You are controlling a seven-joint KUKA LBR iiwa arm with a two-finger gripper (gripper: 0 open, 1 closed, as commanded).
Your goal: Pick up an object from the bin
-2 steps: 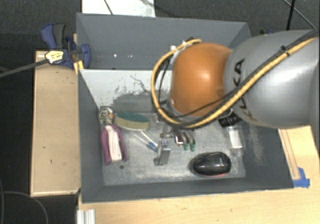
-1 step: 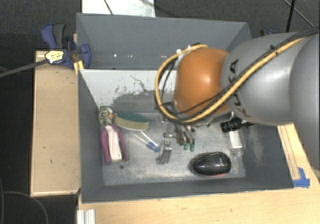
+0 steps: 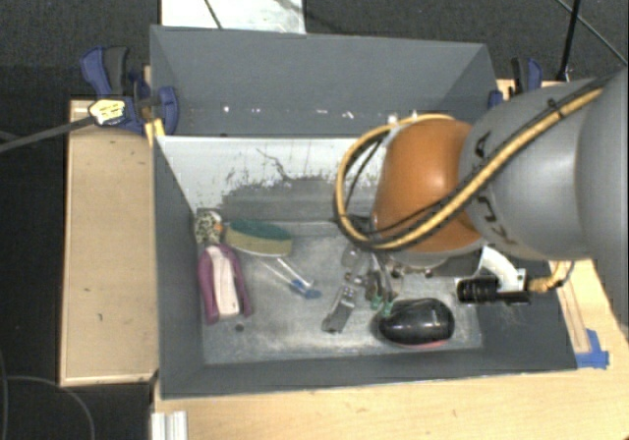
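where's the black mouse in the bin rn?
In the camera view the black mouse lies on the bin floor near the front right corner, just right of the gripper, well apart from the green sponge on the left.

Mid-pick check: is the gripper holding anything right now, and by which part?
That cannot be told from this view. The gripper hangs low, close beside the black oval thing.

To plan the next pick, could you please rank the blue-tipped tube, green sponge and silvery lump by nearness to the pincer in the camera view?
1. Blue-tipped tube, just left of the pincer.
2. Green sponge, farther left, higher in view.
3. Silvery lump, far-left corner.
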